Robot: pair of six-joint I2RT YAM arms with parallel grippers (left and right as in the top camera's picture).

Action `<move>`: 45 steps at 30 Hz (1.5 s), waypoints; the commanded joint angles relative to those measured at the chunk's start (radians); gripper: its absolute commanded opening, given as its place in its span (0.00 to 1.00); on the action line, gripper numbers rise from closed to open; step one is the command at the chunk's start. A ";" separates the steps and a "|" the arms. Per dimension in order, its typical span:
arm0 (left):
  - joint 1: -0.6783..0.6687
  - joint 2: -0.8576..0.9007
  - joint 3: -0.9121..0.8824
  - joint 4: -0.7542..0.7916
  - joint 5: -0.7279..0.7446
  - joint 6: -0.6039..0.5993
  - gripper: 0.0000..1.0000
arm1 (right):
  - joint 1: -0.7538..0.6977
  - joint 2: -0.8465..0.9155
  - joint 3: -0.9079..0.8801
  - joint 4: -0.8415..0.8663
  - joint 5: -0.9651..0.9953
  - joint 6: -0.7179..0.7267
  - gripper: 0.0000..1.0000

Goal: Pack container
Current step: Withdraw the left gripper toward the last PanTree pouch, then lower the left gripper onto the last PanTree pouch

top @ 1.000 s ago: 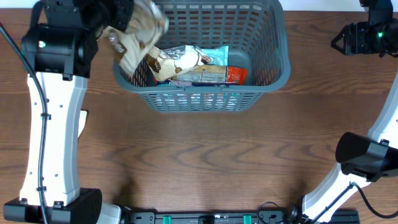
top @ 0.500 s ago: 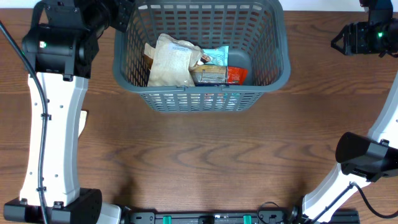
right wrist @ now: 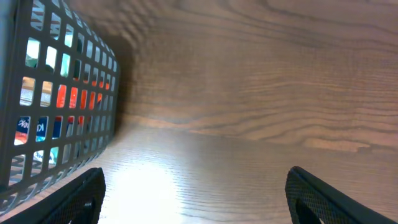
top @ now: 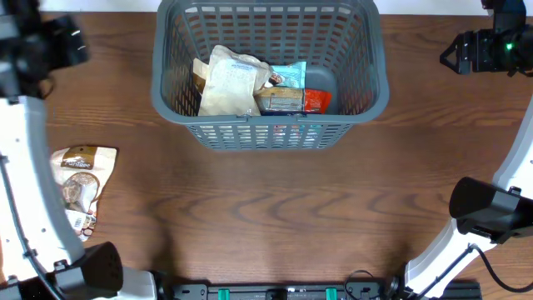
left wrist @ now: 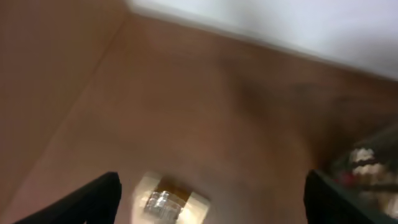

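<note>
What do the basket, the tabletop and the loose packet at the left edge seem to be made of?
The container looks like moulded plastic, matte grey: uniform slotted lattice walls. The tabletop shows brown wood grain with a soft sheen; solid wood or laminate, I cannot tell. The packet seems a printed film or paper pouch, beige, slightly crinkled.

A: Where does the container (top: pixel 266 133) sit?
B: Top centre of the overhead frame, on the table (top: pixel 275 225).
A: What lies in it?
B: A large packet (top: pixel 229 83) left of centre, overlapping two smaller packets (top: pixel 291 102) to its right.
A: Anything outside it?
B: One loose packet (top: pixel 79 187) on the table at the lower left, well apart from the container, its left edge under the left arm (top: pixel 12 142).
</note>
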 commanded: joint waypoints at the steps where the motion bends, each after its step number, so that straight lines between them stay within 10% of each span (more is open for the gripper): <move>1: 0.077 -0.003 0.007 -0.093 -0.019 -0.010 0.84 | 0.010 0.009 0.000 0.011 -0.011 -0.002 0.80; 15: -0.031 -0.062 -0.091 -0.418 -0.019 0.072 0.84 | 0.010 0.009 0.000 0.164 -0.012 -0.002 0.83; 32: -0.118 -0.583 -0.635 -0.441 -0.140 0.026 0.99 | 0.010 0.009 0.000 0.257 -0.011 -0.002 0.87; 45: 0.062 -0.416 -0.729 -0.295 -0.187 0.168 0.99 | 0.010 0.009 0.000 0.250 -0.011 -0.002 0.87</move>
